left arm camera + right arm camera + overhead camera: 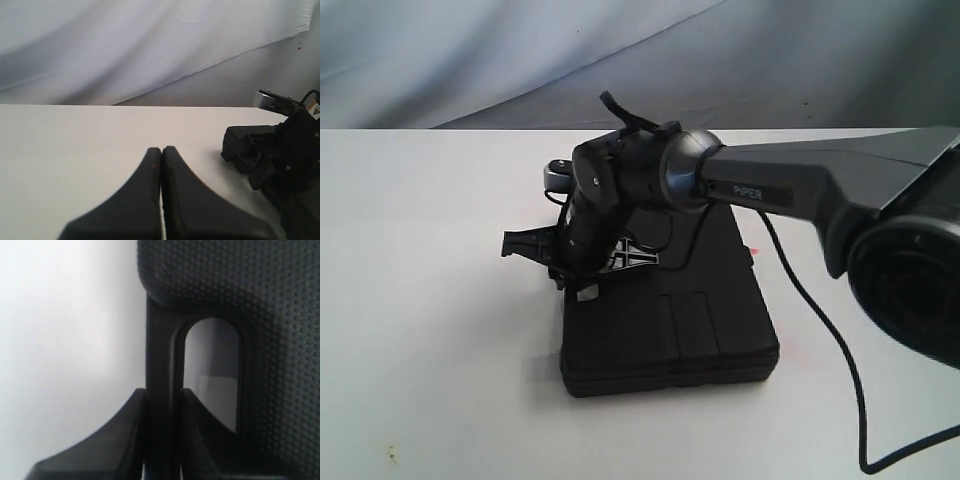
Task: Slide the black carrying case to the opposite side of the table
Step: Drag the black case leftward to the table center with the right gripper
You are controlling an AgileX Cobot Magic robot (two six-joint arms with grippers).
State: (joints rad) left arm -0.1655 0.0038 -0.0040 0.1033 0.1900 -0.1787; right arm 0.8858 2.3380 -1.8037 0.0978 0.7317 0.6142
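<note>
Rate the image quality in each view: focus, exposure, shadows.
Exterior view: soft and washed out, the black carrying case casting only a faint shadow on the table. Left wrist view: the left claw is close and blurred. Right wrist view: the case's dotted texture is sharp, the table blown out to white.

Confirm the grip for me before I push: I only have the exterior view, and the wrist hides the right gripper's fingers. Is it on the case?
Observer: Yes. In the right wrist view the right gripper grips the handle of the black carrying case, with one finger on each side of the bar.
Operator: And the left gripper? It isn't in my view at all.
Observer: The left gripper is shut and empty. It sits over the white table, apart from the case.
</note>
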